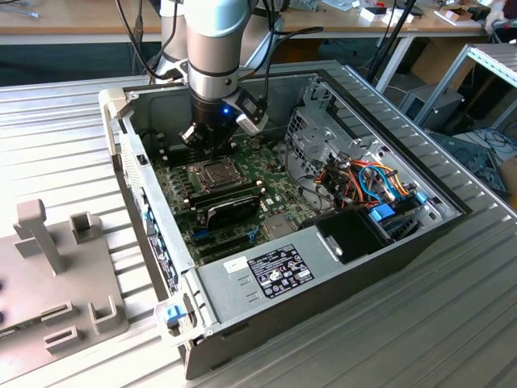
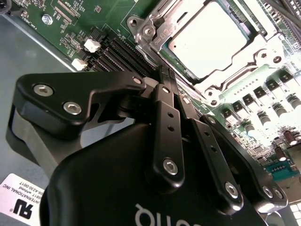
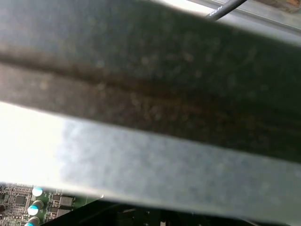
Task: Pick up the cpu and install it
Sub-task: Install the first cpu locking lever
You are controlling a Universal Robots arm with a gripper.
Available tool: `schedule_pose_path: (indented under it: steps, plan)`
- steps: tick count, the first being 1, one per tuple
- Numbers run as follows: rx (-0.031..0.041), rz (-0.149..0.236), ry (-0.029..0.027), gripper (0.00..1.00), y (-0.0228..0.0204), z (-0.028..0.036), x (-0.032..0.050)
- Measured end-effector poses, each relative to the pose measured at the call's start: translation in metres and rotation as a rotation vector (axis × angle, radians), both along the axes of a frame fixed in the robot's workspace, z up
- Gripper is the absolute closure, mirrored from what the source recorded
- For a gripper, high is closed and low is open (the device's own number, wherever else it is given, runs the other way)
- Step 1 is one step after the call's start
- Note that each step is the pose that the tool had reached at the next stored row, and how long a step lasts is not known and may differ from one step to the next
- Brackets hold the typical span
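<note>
- We see the cpu (image 2: pixel 209 37) lying flat, metal top up, in the socket (image 2: pixel 207 89) on the motherboard (image 1: pixel 266 174); being square, it has no long axis.
- We judge seating done, and that pulling away calls for a straight lift.
- The pincer (image 2: pixel 165 75), clenched and grasping nothing, hovers just beside the socket frame.

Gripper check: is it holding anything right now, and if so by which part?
Nothing is held. The gripper is shut with nothing between its fingers, just beside the socket, and the cpu already sits in the socket.
</note>
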State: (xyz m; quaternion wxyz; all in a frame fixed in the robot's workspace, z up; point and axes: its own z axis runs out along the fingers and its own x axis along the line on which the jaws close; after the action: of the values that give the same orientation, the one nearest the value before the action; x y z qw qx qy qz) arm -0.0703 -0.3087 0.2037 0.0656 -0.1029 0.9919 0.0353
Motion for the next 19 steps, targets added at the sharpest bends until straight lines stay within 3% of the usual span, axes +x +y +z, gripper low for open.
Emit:
schedule_pose_path:
  steps: [13, 19]
  plan:
    - [-0.0019, 0.0, 0.0, 0.89, 0.0, -0.0001, 0.0]
    - [-0.01, 0.0, 0.0, 0.89, 0.0005, -0.0005, 0.0011]
